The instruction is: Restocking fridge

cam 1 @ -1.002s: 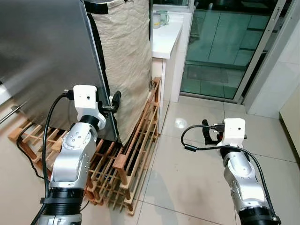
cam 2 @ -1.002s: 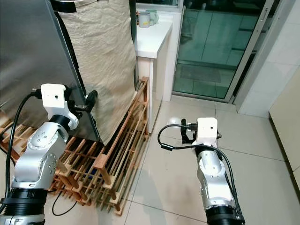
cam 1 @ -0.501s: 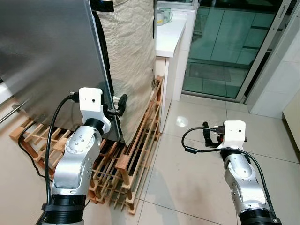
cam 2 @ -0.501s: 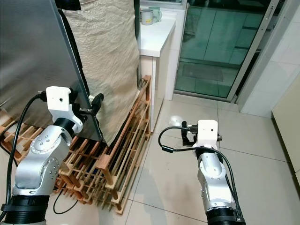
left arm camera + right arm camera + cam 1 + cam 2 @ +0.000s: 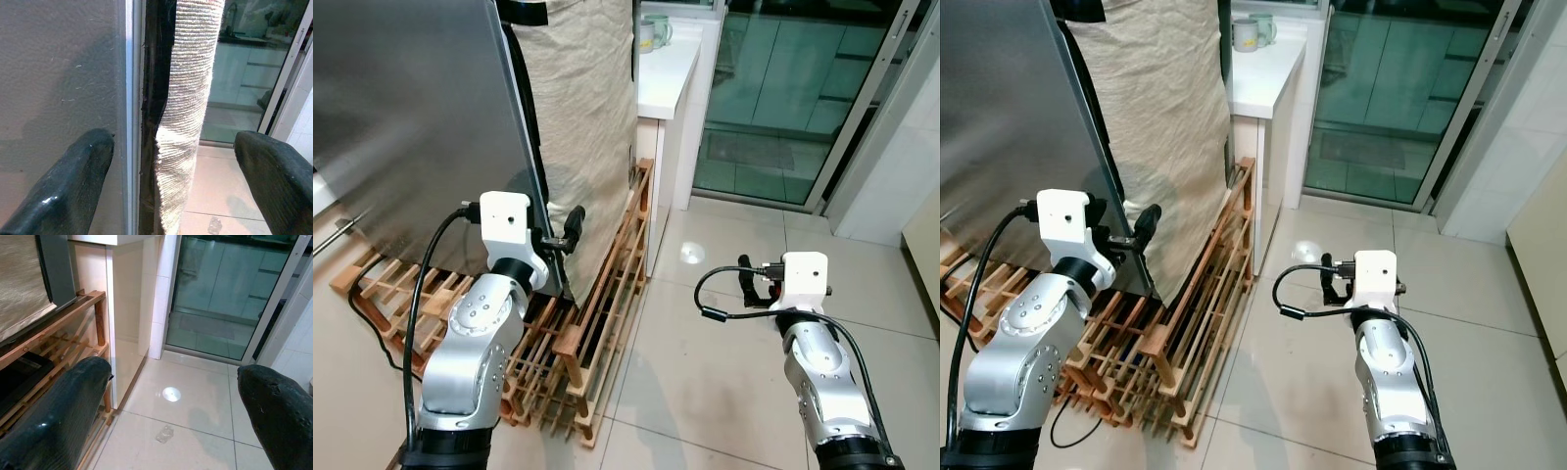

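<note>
the left gripper was spread wide at the fridge door edge, holding nothing; next it probably had to hook and pull. the right gripper hung released.

the fridge door is brushed, matt grey metal, lightly scuffed. beside it hangs a coarse, ribbed beige cloth. below the door lies a bare wooden slat rack. the floor tiles are glossy cream.

We see a brushed grey fridge door, beside it a beige ribbed cloth, below it a brown wooden rack.
</note>
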Robot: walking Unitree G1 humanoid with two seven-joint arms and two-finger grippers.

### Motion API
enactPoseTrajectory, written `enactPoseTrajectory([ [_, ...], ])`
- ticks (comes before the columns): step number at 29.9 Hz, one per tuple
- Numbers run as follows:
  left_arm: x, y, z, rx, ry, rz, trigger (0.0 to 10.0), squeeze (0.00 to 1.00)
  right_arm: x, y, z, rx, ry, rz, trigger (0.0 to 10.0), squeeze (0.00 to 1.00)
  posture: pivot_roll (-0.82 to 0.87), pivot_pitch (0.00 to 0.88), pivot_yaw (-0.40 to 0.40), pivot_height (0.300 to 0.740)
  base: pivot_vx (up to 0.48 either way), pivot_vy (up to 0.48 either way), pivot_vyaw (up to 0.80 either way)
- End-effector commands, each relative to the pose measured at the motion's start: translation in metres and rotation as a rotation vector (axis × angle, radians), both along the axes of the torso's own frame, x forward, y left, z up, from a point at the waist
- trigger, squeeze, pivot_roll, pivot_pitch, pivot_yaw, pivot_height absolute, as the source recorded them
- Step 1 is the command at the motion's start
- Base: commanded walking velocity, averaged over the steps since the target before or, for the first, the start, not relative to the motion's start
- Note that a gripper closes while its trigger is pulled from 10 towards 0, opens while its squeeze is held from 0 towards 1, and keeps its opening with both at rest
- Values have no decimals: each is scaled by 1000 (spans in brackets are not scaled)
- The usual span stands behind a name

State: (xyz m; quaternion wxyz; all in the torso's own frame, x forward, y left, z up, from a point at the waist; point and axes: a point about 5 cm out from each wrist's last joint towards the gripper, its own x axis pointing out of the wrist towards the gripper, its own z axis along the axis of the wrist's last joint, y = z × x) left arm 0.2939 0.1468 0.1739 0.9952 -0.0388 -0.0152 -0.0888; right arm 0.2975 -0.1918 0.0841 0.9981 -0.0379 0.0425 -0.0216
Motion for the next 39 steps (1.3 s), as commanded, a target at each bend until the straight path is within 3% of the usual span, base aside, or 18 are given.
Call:
enactPoseTrajectory([
  [1, 1, -2, 0, -1, 8, 1, 10000, 0, 1, -1, 1, -8, 3, 8, 10000, 0, -56, 0, 23, 728, 0, 0, 0],
  [27, 26, -15, 12, -39, -13, -41, 10000, 0, 1, 0, 1, 1, -5, -8, 10000, 0, -71, 0, 37, 728, 0, 0, 0],
  [32, 44, -35, 8, -43, 12, -113, 10000, 0, 2, 3, 2, 4, -6, -2, 10000, 0, -75, 0, 37, 728, 0, 0, 0],
  [39, 59, -44, 0, -7, 47, -166, 10000, 0, 2, 3, 3, 5, -13, -9, 10000, 0, -98, 0, 51, 728, 0, 0, 0],
])
